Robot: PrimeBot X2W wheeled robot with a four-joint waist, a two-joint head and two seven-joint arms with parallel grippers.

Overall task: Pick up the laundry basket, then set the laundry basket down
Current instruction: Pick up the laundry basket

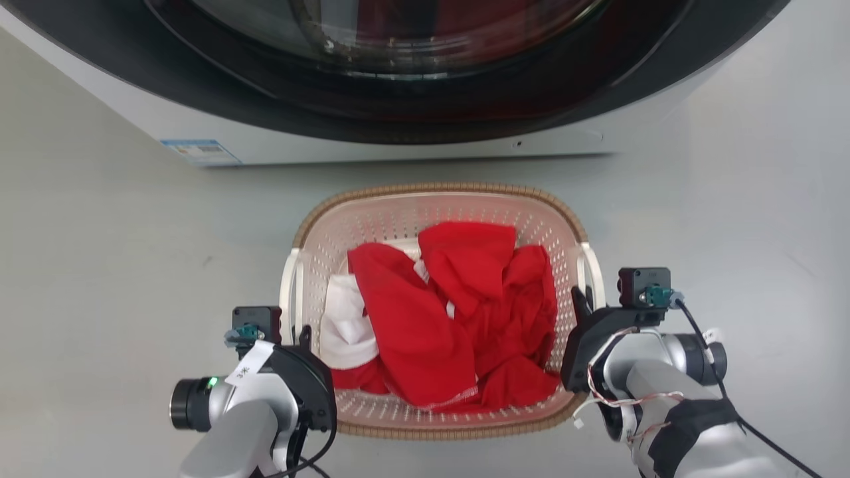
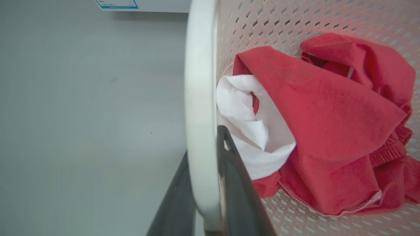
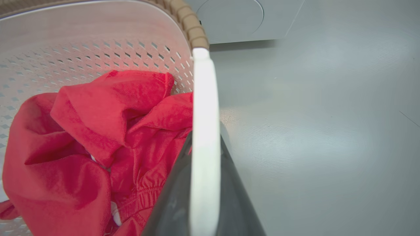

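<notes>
The laundry basket lies between the two hands, red and white clothes heaped inside; whether it is off the floor I cannot tell. The left hand pinches the left handle, the right hand the right handle, each smooth white bar running on past the fingertips. The bars may slip through, or uneven lifting may tip the basket and spill clothes. Just ahead of both hands, the washing machine could catch the rim.

head looks steeply down; wrists close-up; all share laundry basket.
</notes>
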